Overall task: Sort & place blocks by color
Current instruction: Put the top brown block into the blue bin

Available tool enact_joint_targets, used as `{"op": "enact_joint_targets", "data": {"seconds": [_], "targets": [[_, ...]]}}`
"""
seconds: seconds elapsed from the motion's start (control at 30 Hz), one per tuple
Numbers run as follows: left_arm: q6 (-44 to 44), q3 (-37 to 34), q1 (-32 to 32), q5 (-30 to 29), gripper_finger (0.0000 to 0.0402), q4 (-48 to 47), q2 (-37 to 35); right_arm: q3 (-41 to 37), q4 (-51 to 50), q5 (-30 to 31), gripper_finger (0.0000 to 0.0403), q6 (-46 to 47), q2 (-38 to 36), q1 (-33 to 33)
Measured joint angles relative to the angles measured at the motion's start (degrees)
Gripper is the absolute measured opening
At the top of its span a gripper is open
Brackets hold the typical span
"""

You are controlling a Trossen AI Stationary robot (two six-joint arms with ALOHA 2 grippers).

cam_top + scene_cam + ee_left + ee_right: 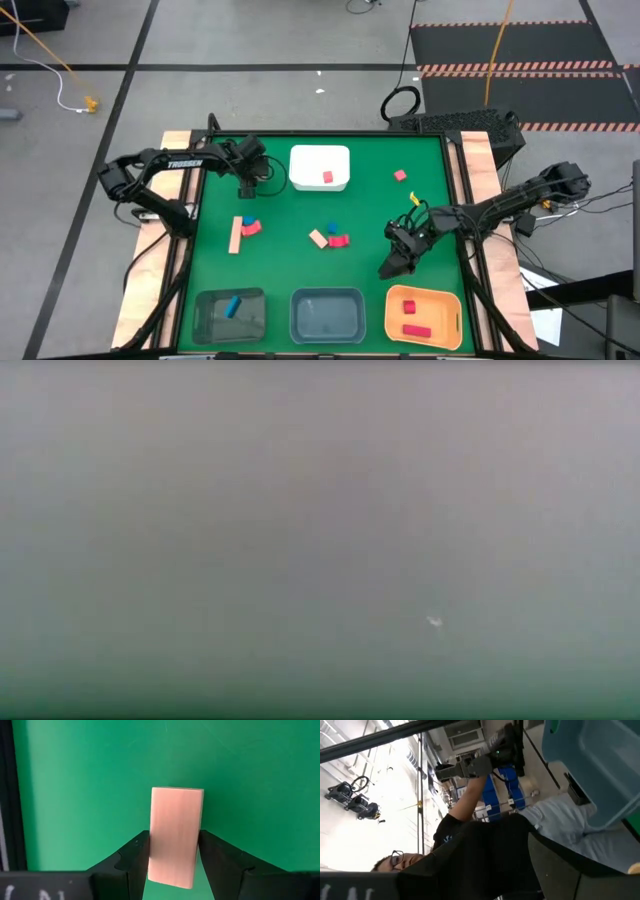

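Green mat (370, 210) carries scattered blocks (338, 240); left gripper (175, 857) at ten o'clock hovers open over a tan block (176, 837), right gripper (393, 266) state unclear.

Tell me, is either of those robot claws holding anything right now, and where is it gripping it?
The left gripper holds nothing: it hovers open over a tan wood block. Whether the right gripper holds anything cannot be told.

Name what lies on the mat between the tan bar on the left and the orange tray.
High view: between the tan bar and the orange tray lie a small cluster of blocks, tan, blue and red, then the right gripper.
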Motion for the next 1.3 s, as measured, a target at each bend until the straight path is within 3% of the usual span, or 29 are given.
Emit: {"op": "enact_joint_targets", "data": {"seconds": [0.17, 0.3, 0.5, 0.77, 1.03, 1.3], "targets": [[-8.3, 0.0, 0.0, 1.5, 0.0164, -0.9, 0.1, 0.0, 0.3, 0.0, 0.0205, -2.5, 0.0, -1.5], [-14.9, 0.0, -0.4, 1.4, 0.0131, -1.9, -0.1, 0.0, 0.4, 0.0, 0.0205, -4.8, 0.0, -2.3], [-21.9, 0.0, -1.9, 1.1, 0.0131, -2.0, -0.2, 0.0, 0.4, 0.0, 0.0205, -7.2, 0.0, -3.5], [-33.6, -0.3, -4.9, 7.6, 0.0131, 0.4, -7.9, 0.0, 0.6, -1.8, 0.0205, -9.4, 0.0, -7.2], [-47.1, -0.2, -10.5, 14.1, 0.0131, 12.2, -17.3, 0.0, 0.3, -8.3, 0.0205, -17.8, 0.0, -13.7], [-59.4, -0.1, -20.4, 14.5, 0.0133, 32.9, -18.3, 0.0, 0.0, -8.9, 0.0205, -30.6, 0.0, -23.7]]}}
